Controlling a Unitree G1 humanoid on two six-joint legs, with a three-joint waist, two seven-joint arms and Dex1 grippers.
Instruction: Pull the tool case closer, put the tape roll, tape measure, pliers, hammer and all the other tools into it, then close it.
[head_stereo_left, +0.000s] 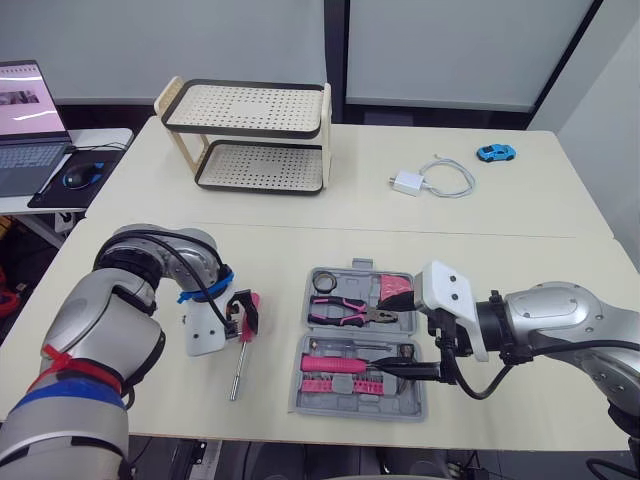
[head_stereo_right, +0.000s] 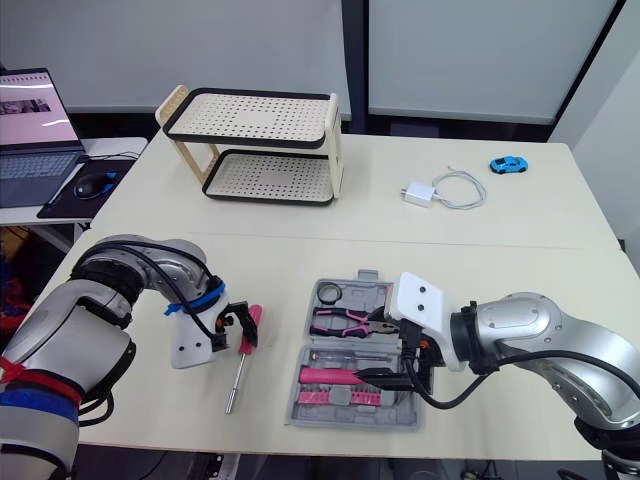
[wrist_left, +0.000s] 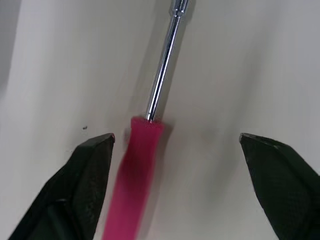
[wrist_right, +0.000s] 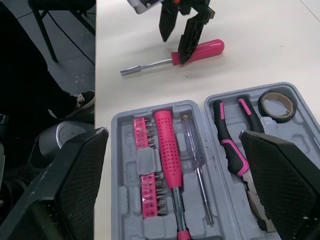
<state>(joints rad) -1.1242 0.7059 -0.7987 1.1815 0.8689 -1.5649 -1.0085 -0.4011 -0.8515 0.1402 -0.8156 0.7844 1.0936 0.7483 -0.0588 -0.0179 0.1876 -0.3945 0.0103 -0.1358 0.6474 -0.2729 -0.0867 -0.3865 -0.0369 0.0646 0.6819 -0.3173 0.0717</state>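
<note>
Left wrist view looked straight down on the pink-handled screwdriver (wrist_left: 137, 170), which lay flat on the pale surface (wrist_left: 250, 75) between the fingers (wrist_left: 85, 175) of the left end effector (wrist_left: 176, 137). Those fingers stood wide apart, one close beside the handle and the other well clear, and gripped nothing. From the head cameras this tool lay at about 9 o'clock from the tool case (head_stereo_left: 299, 385), near it but outside it, its shaft pointing toward 6 o'clock. The case sat open and flat, with the tape roll (head_stereo_left: 323, 282) at its 11 o'clock corner, the pliers (head_stereo_left: 350, 312) just beside that, and a pink-handled tool (head_stereo_left: 335, 363) with a row of bits (head_stereo_left: 335, 385) in the half nearer the robot. At the case's 3 o'clock side the right end effector (wrist_right: 174, 131) hovered over it, spread wide and empty. Judging by this, packing was well along and the step in hand was collecting the screwdriver. The next move would call for centring the left fingers on the handle, lowering, closing firmly, then carrying it to a free slot; shutting the case would come last.
</note>
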